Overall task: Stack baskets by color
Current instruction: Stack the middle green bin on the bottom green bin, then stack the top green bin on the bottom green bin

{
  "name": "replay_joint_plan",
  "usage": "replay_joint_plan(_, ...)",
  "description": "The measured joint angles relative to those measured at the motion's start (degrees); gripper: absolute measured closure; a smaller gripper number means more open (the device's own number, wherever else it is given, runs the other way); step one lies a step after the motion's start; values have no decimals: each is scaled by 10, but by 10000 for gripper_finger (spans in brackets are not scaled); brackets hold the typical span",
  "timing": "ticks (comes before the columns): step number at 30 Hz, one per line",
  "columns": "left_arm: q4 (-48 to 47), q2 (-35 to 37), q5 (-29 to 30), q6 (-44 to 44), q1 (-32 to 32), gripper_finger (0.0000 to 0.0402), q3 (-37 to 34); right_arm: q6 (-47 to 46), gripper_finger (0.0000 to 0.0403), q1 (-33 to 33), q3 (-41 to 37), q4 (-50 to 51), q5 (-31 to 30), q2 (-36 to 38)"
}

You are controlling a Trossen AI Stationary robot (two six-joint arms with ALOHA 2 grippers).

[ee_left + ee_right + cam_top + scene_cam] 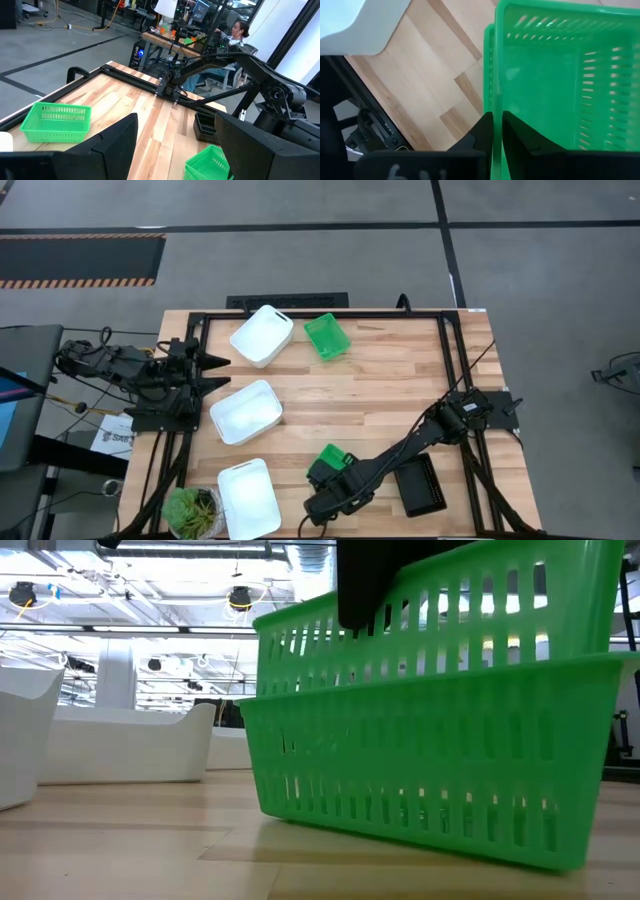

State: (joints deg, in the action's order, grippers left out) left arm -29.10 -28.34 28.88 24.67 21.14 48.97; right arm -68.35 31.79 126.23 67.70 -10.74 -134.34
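Note:
Two bright green mesh baskets (440,740) sit nested near the table's front edge, the upper one (555,75) slightly tilted in the lower. My right gripper (497,117) reaches down on the upper basket's wall, shut on it. A third green basket (327,337) stands at the far side. Three white baskets (262,334), (246,412), (248,498) stand apart on the left half. The black baskets (418,485) sit at the near right. My left gripper (215,372) waits open at the left edge. My right gripper has the upper green basket's side wall at its rim (497,100) between its two fingers, one finger (520,137) inside the basket and one (482,132) outside. The fingers come steeply from above. The basket rests nested in the lower green basket (420,790).
A round potted plant (190,510) stands at the near left corner beside the nearest white basket. Bare wood (390,390) lies between the far green basket and the right arm. A person sits at a desk (235,30) beyond the table.

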Motion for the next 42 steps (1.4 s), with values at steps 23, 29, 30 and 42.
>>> replay_joint_plan(23, 0, 0, 0, 0, 0, 148, 0, 13, 341, -1, 0, -11, -1, 0)
replay_joint_plan(29, 0, 0, 0, 0, 0, 148, 0, 9, 342, -8, 10, -10, 2, 5)
replay_joint_plan(30, 0, 0, 0, 0, 0, 148, 0, 10, 342, -11, 22, 0, 2, 5)
replay_joint_plan(42, 0, 0, -13, 0, 0, 148, 0, 107, 344, -145, 85, 70, -78, 27)
